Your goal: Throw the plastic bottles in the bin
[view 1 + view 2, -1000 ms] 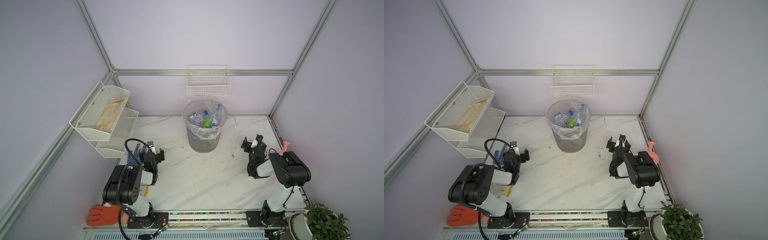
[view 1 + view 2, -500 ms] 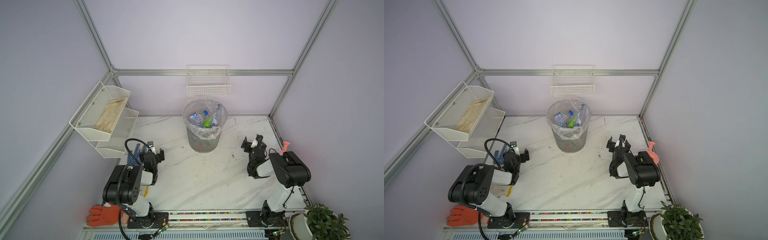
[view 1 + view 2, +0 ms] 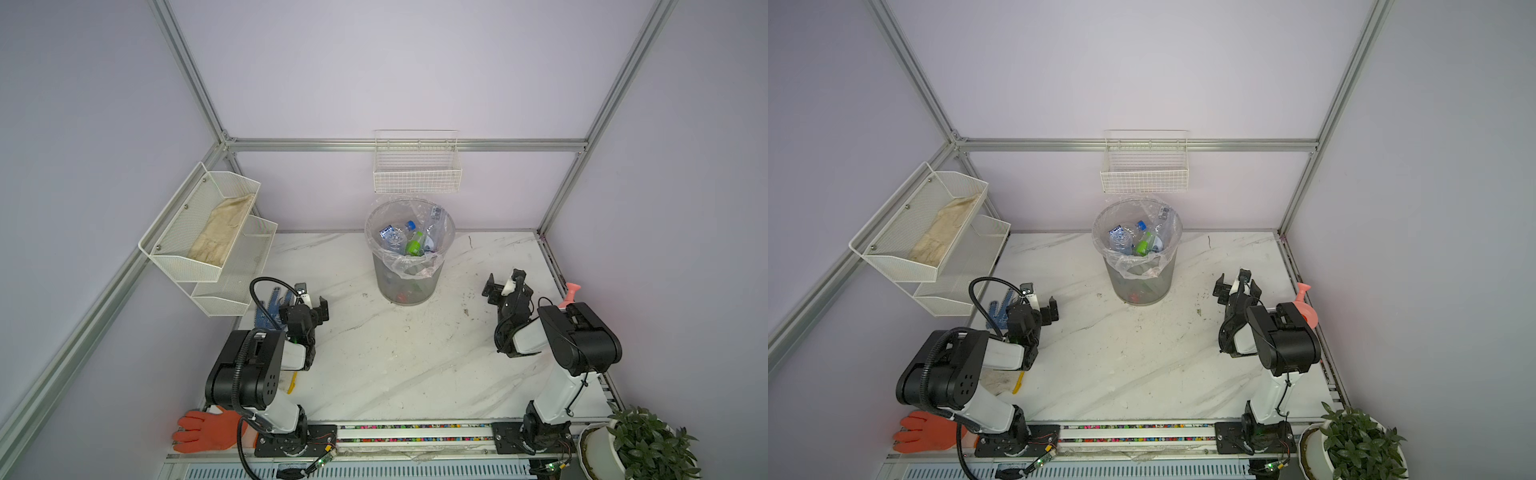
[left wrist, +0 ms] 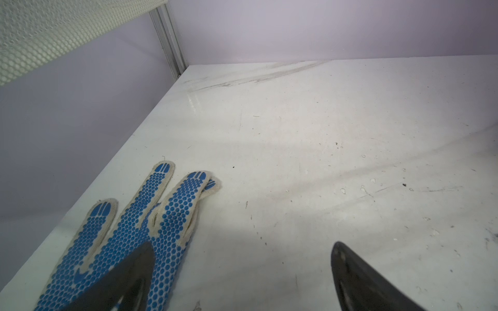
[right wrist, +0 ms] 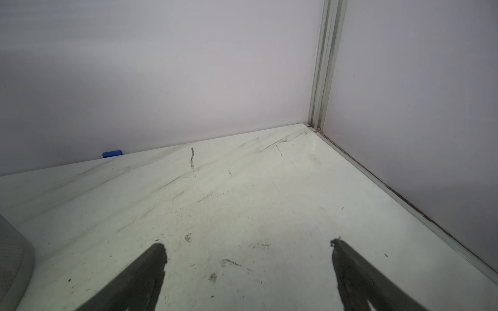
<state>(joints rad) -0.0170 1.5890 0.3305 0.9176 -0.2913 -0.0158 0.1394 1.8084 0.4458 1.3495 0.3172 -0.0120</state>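
A white marble-patterned tabletop (image 3: 395,365) fills a lilac-walled booth framed in aluminium. The small clear plastic bottles (image 3: 409,243), with blue caps and labels and one green among them, lie heaped inside the round grey translucent bin (image 3: 405,291) lined with a clear bag. The bin stands ahead of both grippers and between them, well apart from each. No bottle shows on the table in any view, so the job looks finished or close to it.

Such bottles should be light, thin-walled and springy. The bare plastic is probably slick, so a hard pinch could crush one or squirt it out. The labelled waist, taken crosswise with a modest squeeze, looks the safest hold; the neck and cap seem too narrow.

The left gripper (image 3: 312,298) hangs low over the table, jaws spread wide with nothing between them. The right gripper (image 3: 504,282) is the same, wide and empty.

The left wrist view shows a blue-dotted knit glove (image 4: 129,229) lying flat beneath the outer finger of that gripper; in both top views the arm hides most of it. The right wrist view catches the bin's grey wall on that gripper's inner side. It also shows a small blue piece (image 5: 112,153) at the foot of the back wall, far beyond the fingertips. I cannot find that piece in the top views or tell what it is.

Only the top views show the bin's contents, a pink watering can (image 3: 571,293) behind the right gripper on its outer side, and an orange rubber glove (image 3: 203,430) far behind the left gripper by the arm's base.
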